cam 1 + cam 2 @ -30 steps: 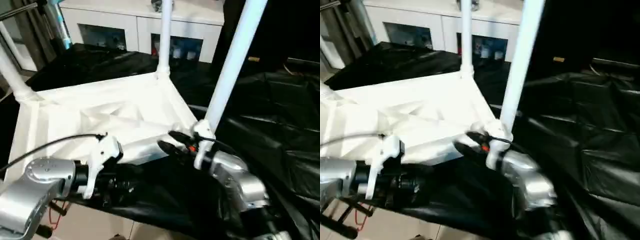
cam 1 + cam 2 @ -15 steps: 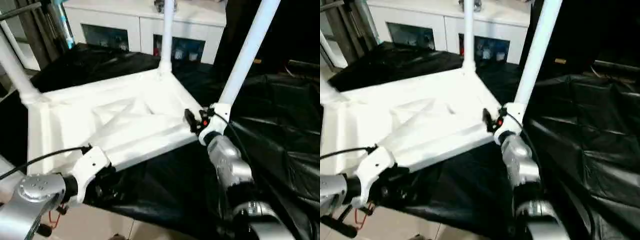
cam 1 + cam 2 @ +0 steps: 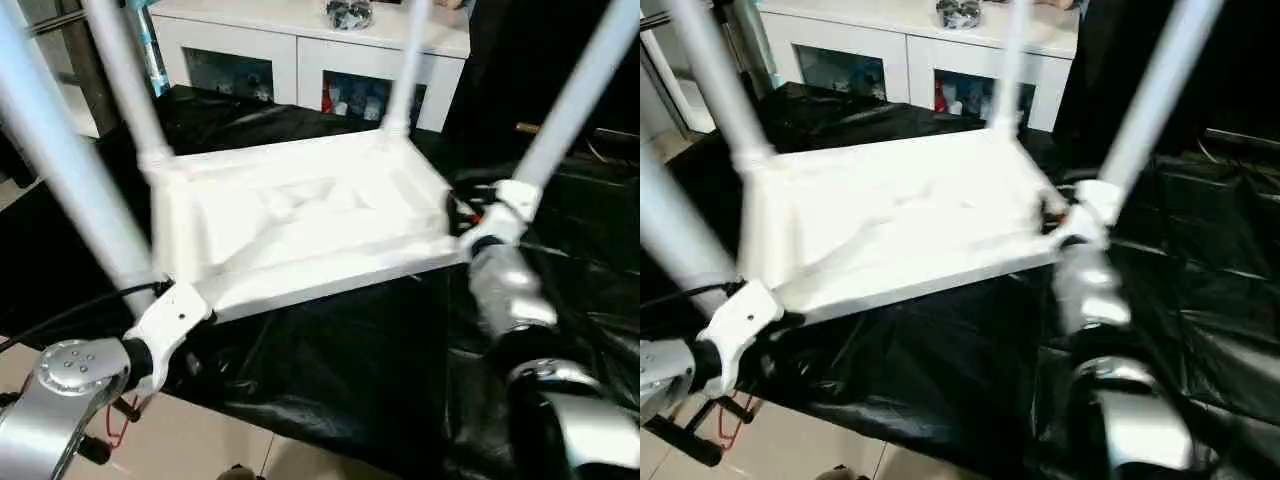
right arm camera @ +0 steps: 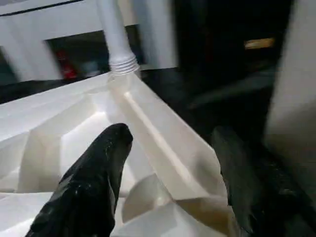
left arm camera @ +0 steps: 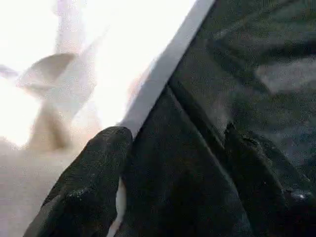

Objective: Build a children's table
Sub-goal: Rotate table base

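Observation:
The children's table lies upside down on a black sheet, its white ribbed tabletop (image 3: pixel 300 215) facing up. Legs rise from its corners: near left (image 3: pixel 60 170), far left (image 3: pixel 125 80), far right (image 3: pixel 403 60) and near right (image 3: pixel 575 95). My right gripper (image 4: pixel 172 133) is at the near right corner (image 3: pixel 462 212), one finger (image 4: pixel 94 187) inside the rim and the other outside, shut on that corner. My left gripper (image 5: pixel 175 133) is below the near left corner, open, with the tabletop's rim (image 5: pixel 163 69) beside one finger (image 5: pixel 89 182).
A white cabinet with glass doors (image 3: pixel 300 50) stands behind the table. The black sheet (image 3: pixel 330 360) hangs over the work surface's front edge, with pale floor (image 3: pixel 200 440) below. Crumpled black sheeting (image 3: pixel 590 300) spreads to the right.
The table has turned, bringing the near left leg into the picture. My left gripper now sits at the near left corner. My right gripper has stayed on the near right corner.

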